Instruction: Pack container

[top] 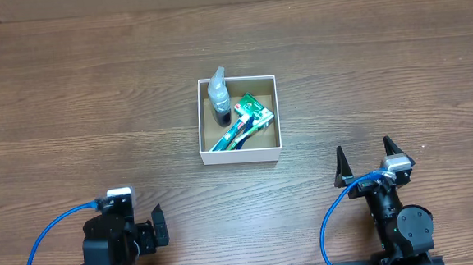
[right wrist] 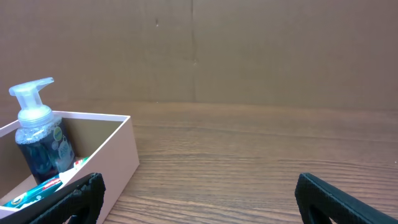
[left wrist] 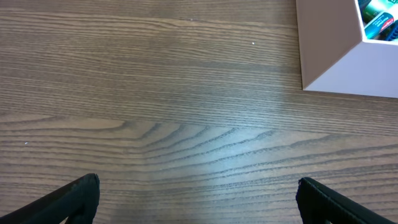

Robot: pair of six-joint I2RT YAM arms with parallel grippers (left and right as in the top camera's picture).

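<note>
While both arms sit at the near edge of the wood-grain table [top: 94, 92], one small square container [top: 240, 156] rests near the middle of the tabletop, well apart from either tool. Its thin white walls are smooth and matte, and its inside is lined with plain brown cardboard.

One clear plastic pump bottle [top: 219, 96] with a white nozzle stands by the container's left wall in the overhead view. The right wrist camera shows it holding dark blue liquid. Beside it lies one green rectangular carton [top: 253, 108], set on a diagonal. Teal and white toothbrush handles [top: 235, 135] slant toward the front left corner, overlapping too closely to count.

The left gripper [left wrist: 198, 182] has its two black fingers spread wide over bare wood and holds nothing. Only the tips show at the bottom of its wrist view, and the box's near corner is cut off at upper right. From above, its arm hides most of that gripper.

The right gripper [top: 364, 151] likewise has its two fingers parted and empty, pointing up the table to the right of the box. In its wrist view the container's left side runs out of frame, and the carton is mostly hidden behind the wall.

Two blue cables [top: 49, 234] loop beside the arms, one each. A flat brown cardboard wall [right wrist: 249, 50] backs the table.
</note>
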